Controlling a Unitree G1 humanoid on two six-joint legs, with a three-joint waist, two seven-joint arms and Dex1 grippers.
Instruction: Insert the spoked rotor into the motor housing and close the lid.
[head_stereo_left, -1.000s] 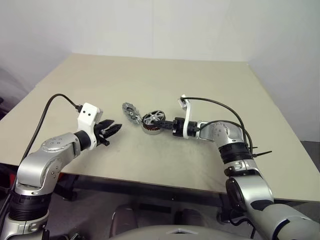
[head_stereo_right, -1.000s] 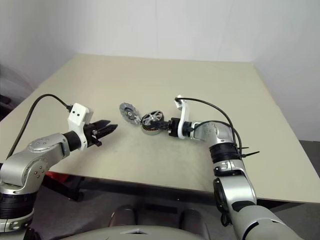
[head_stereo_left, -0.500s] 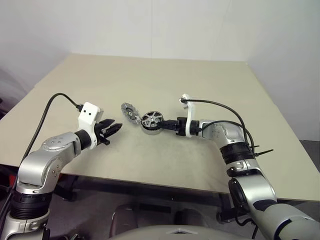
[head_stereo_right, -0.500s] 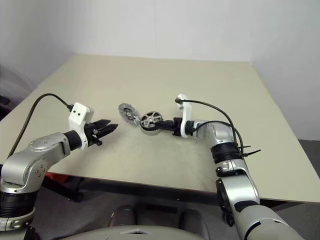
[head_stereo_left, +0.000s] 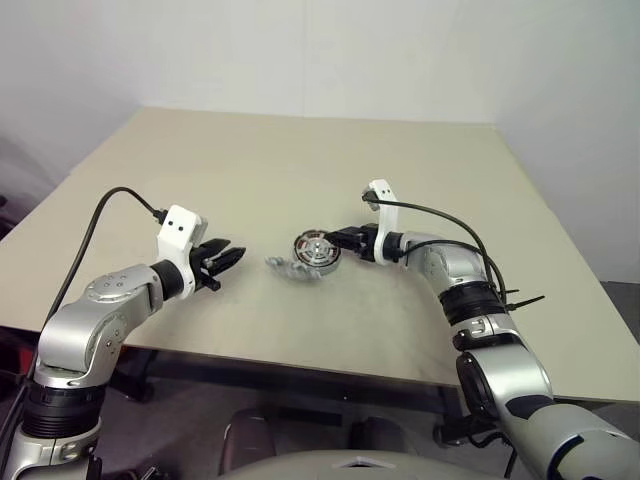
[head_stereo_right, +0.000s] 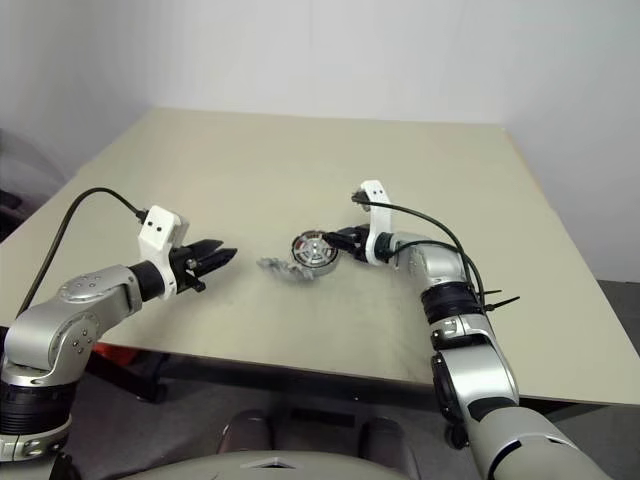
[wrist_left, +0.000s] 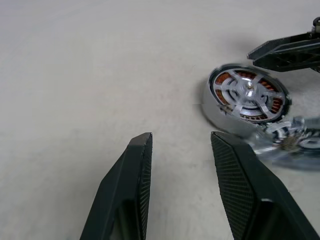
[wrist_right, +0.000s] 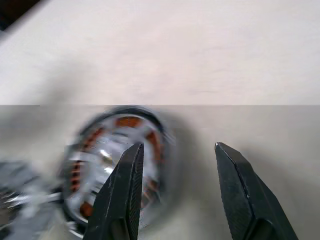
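Seen from the head: motor housing (head_stereo_left: 318, 252) lying near the middle of the bench (head_stereo_left: 200, 170), with the spoked rotor (head_stereo_right: 314, 250) apparently inside it. Just beside it, toward the left arm, the lid (head_stereo_left: 283, 266), not yet on. Right pincer (head_stereo_left: 338, 238) very near the housing, on the side away from the lid. Left pincer (head_stereo_left: 228, 257) well apart, hovering over bare bench.

From the left wrist: fingers (wrist_left: 142, 155) parted, with nothing between them. Rotor seated in the housing, copper windings visible through its cut-outs. Lid touching or almost touching the housing rim; cannot tell which.

From the right wrist: fingers (wrist_right: 131, 165) parted about halfway, gripping nothing, housing just ahead and partly behind one finger.

Probable risks: knocking the housing sideways with an open finger, so close to it; pushing the lid away while reaching; setting the lid down tilted, so that it jams on the hub and does not close.
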